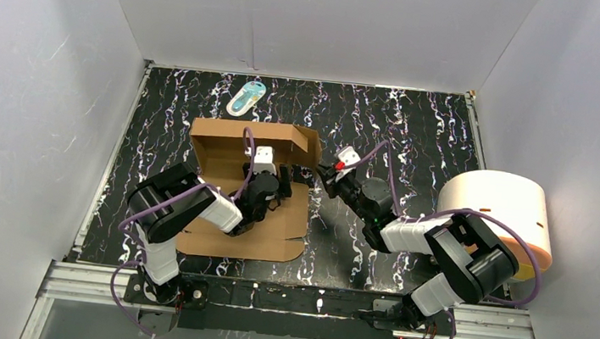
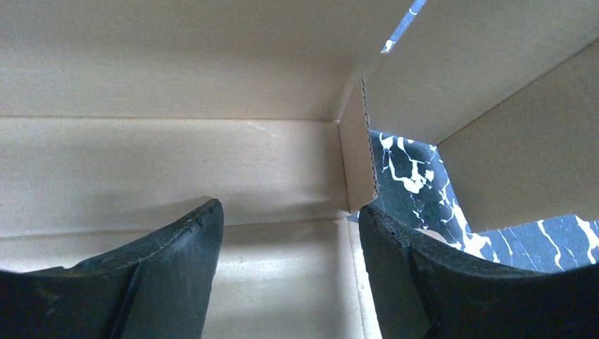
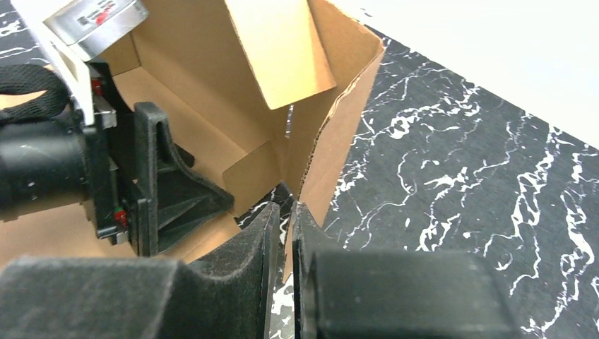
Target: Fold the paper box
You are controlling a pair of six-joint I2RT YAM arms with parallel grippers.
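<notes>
The paper box is brown corrugated cardboard, lying left of centre on the table, with its back and right walls raised and a front flap flat. My left gripper reaches into it from the front. In the left wrist view that gripper stands open over the box floor, near the right inner corner, with nothing between its fingers. My right gripper sits at the box's right wall, shut on that wall's near edge. A loose flap hangs inward above the corner.
A cream cylinder with an orange base lies at the right edge, beside the right arm. A small white-and-blue oval item lies behind the box near the back wall. White walls enclose the black marbled table.
</notes>
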